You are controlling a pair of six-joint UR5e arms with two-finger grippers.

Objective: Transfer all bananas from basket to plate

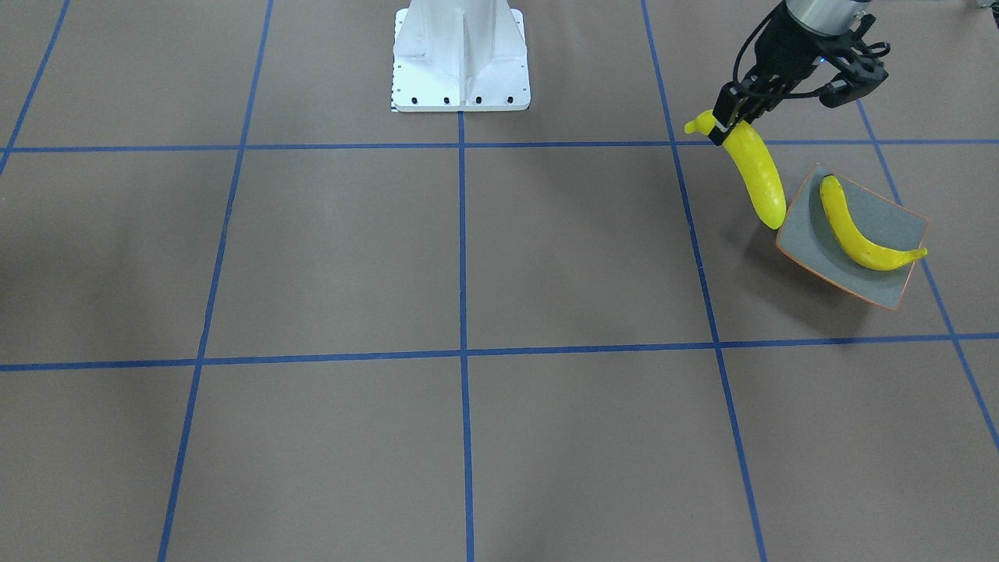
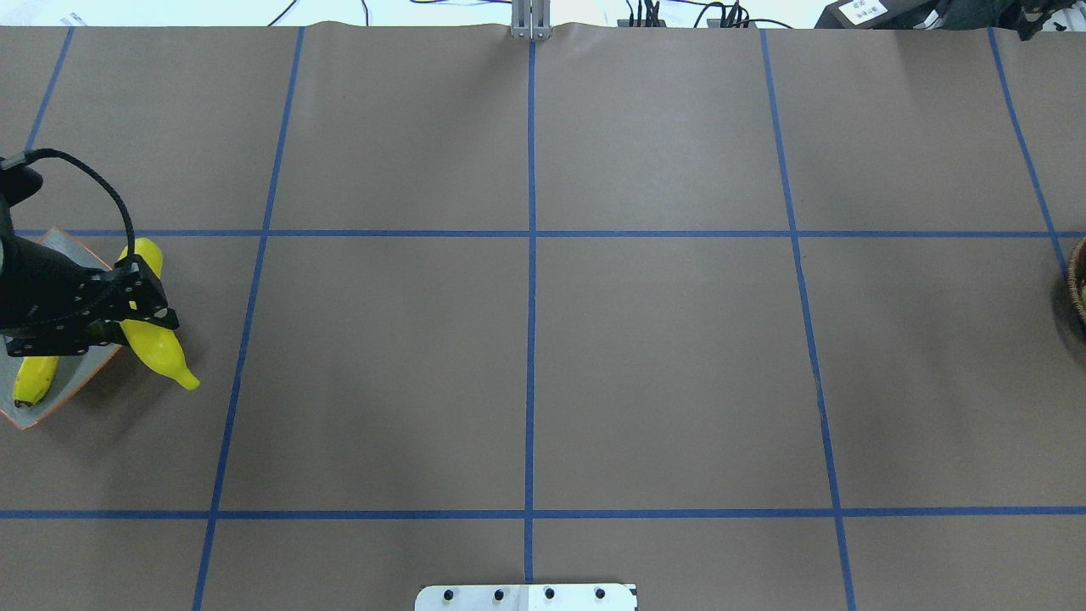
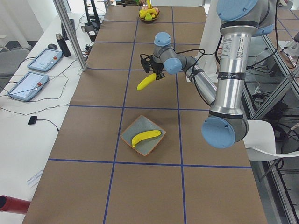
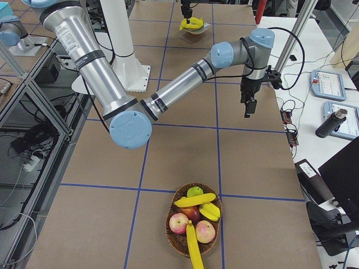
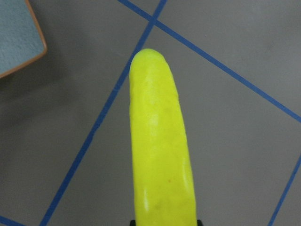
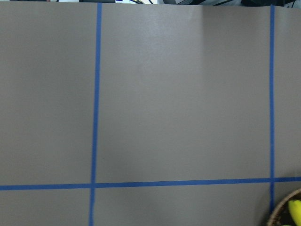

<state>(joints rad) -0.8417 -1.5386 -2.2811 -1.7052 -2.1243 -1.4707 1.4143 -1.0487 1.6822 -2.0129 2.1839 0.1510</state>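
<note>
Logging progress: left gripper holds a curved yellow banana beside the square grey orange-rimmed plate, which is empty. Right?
No: the exterior front-facing view shows a second yellow banana lying in the grey plate. The left gripper does hold the other banana beside it.

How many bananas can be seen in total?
5. One banana lies on the plate; the left gripper holds a second banana near it; three bananas lie in the basket; others may be hidden.
</note>
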